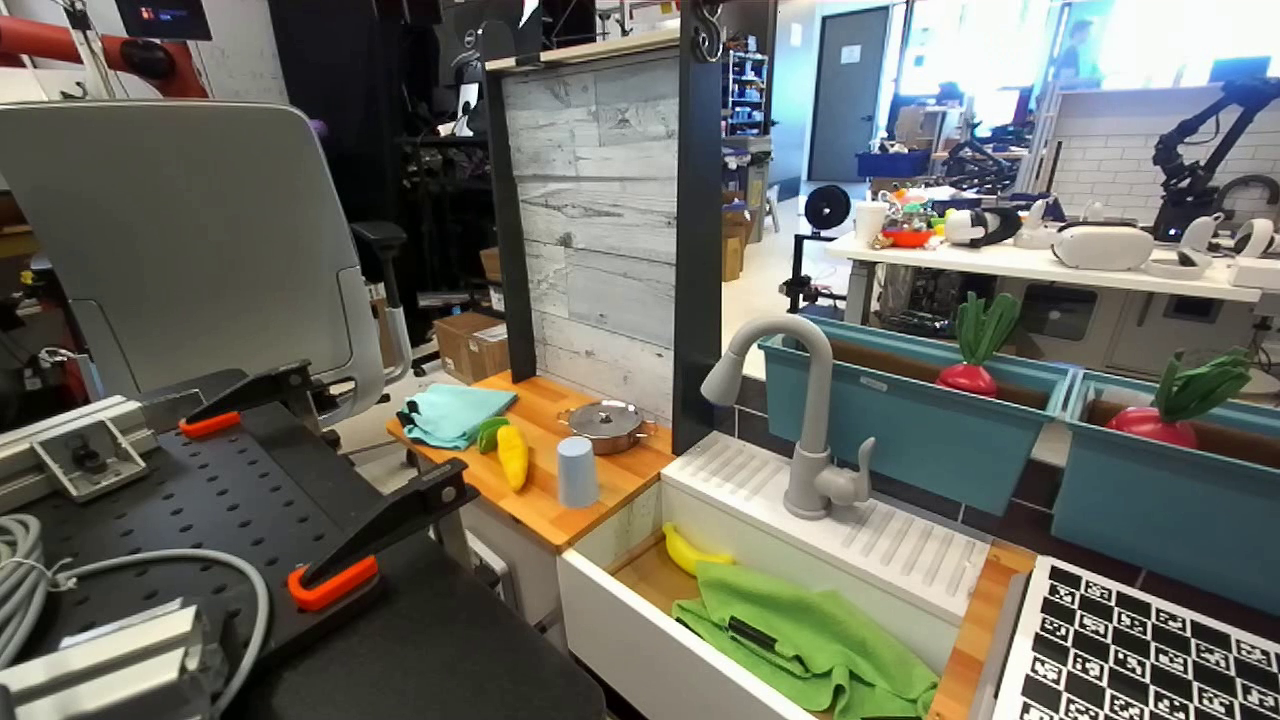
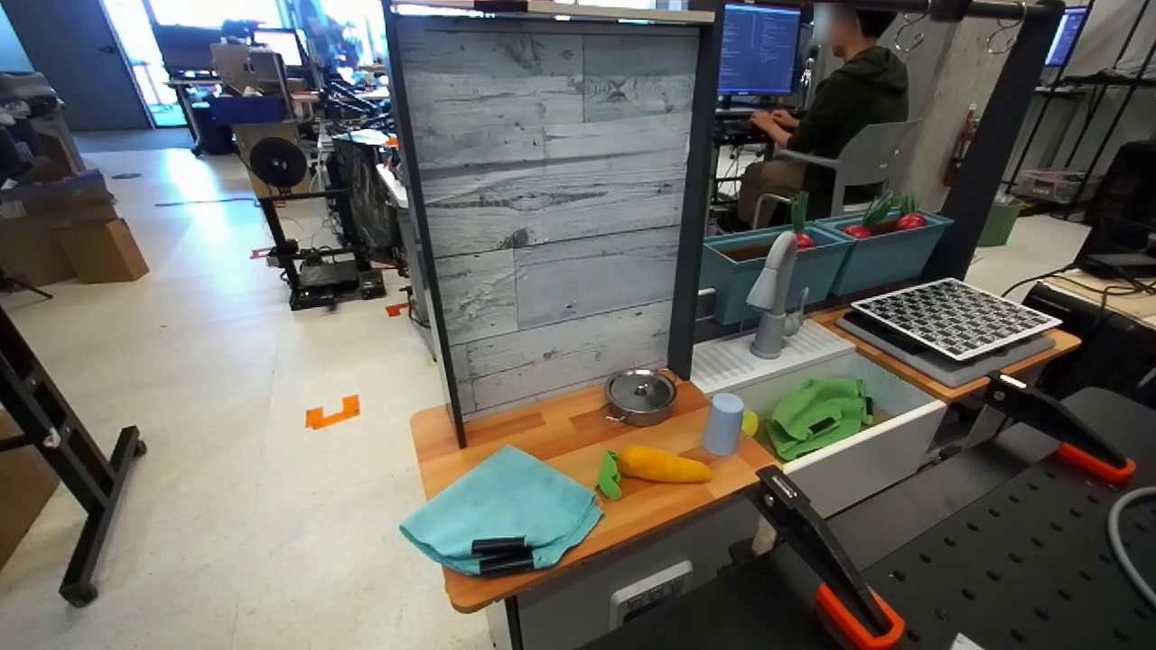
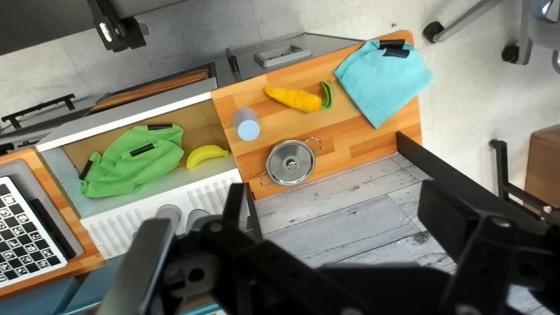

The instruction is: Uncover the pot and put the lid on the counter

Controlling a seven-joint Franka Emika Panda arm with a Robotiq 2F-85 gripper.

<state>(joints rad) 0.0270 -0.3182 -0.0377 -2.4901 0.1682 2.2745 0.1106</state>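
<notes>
The silvery-grey pot stands upright on the tan-orange wooden counter, close to the back panel. Its round grey lid with a small knob sits on top of it. Pot and lid also show in this exterior view, on the counter. In the wrist view the lid is seen from above; it hides most of the pot, whose wire handles stick out. My gripper is open and empty, high above the counter. It is out of view in both exterior views.
On the counter are a blue-grey cup near the pot, a yellow carrot and a teal cloth. The white-grey panel rises behind. Beside are the sink with green cloth and banana, and the faucet.
</notes>
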